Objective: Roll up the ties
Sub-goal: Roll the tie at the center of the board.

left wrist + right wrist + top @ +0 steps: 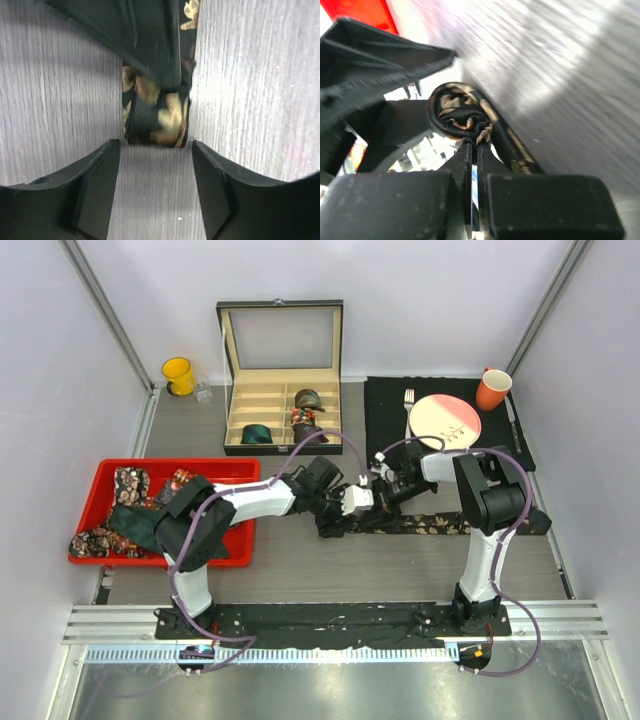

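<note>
A dark floral tie [450, 525] lay flat across the middle of the table [300, 580], running out toward the right edge, with its left end wound into a small loose coil [155, 120] where the two arms met. The right gripper [471, 145] had its jaws pressed nearly together on the edge of that coil, pinching the fabric at its tips. The left gripper [156, 165] faced it from the other side, its fingers [97, 175] spread wide, just short of the coil and not touching it. In the overhead view the left gripper [340, 520] and right gripper [380, 502] crowded so close over the coil that they hid most of it, and cables looped above both wrists. To the left, a red tray [160, 468] held more floral ties [130, 485] in a loose heap, partly covered by the left arm. Behind the arms stood an open box [228, 390] with a raised lid, and its compartments held a dark green coil [257, 434] and three other coils [307, 398]. A yellow cup [178, 375] sat beside the box on the left. On the right, a black mat [385, 400] carried a pink plate [445, 422], a fork [408, 405], a knife [513, 420] and an orange cup [492, 390], close behind the right arm's elbow.
</note>
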`<state>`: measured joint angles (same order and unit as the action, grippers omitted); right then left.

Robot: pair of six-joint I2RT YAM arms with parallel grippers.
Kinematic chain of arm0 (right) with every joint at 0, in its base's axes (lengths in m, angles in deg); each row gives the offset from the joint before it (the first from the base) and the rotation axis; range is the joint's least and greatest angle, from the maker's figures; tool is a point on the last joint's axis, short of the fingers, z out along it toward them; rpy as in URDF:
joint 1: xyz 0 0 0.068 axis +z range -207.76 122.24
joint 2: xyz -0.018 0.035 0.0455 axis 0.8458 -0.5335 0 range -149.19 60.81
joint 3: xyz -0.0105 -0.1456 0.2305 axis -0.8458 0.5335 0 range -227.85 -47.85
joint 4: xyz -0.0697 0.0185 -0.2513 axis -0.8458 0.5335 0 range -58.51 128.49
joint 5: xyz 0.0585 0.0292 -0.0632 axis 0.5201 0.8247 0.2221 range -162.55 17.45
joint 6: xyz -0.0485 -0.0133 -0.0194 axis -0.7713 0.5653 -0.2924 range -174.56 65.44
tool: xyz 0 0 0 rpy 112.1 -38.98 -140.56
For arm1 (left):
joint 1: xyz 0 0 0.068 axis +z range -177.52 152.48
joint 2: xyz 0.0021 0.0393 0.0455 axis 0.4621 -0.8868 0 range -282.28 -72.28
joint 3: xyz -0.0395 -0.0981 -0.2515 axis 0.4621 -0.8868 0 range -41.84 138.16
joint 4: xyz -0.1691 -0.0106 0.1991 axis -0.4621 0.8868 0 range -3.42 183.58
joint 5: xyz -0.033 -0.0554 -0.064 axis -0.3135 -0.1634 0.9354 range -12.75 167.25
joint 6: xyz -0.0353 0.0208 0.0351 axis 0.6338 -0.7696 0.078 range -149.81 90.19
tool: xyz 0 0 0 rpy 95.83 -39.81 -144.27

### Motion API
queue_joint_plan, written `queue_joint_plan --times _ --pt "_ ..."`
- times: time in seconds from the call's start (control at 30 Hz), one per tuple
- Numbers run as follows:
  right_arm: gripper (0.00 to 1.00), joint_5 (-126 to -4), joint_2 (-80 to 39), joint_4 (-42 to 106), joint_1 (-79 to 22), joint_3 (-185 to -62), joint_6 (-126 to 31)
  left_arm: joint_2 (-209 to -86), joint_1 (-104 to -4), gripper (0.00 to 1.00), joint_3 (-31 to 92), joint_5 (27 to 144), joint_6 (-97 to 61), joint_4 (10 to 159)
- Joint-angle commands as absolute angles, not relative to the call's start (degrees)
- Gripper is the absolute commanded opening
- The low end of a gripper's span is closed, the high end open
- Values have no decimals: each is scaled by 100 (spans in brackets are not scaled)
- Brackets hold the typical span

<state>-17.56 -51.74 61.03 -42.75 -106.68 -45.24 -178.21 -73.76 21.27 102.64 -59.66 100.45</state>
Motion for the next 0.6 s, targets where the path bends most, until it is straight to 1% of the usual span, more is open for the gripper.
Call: queue_joint_plan --times 0.0,0.1,0.17,0.33,0.43,0.5,0.53,0.57 --pt "1 -2622 -5582 6199 -4396 -10489 -5086 -17441 -7191 67 1583 11073 -5557 8733" --pt "1 -2614 -5705 6252 -4484 -10506 -5139 -17450 -7173 70 1380 11407 -5513 8124" --pt "1 -2597 -5792 6269 -4554 -10533 -5166 -17598 -7182 72 1414 11557 -5425 7973" --pt "1 -2386 -5968 6357 -4589 -10664 -5227 -17871 -7235 73 1458 11566 -5372 7402" --pt "1 -2272 -6048 6357 -4581 -10735 -5227 -18056 -7287 70 1573 11540 -5512 7366" --pt "1 -2227 -6057 6340 -4572 -10796 -5219 -18161 -7322 65 1678 11557 -5617 7593" --pt "1 -2175 -6057 6340 -4563 -10814 -5201 -18171 -7392 61 1713 11462 -5827 7725" --pt "1 -2148 -6057 6322 -4554 -10840 -5192 -18162 -7437 52 1757 11365 -5942 7874"
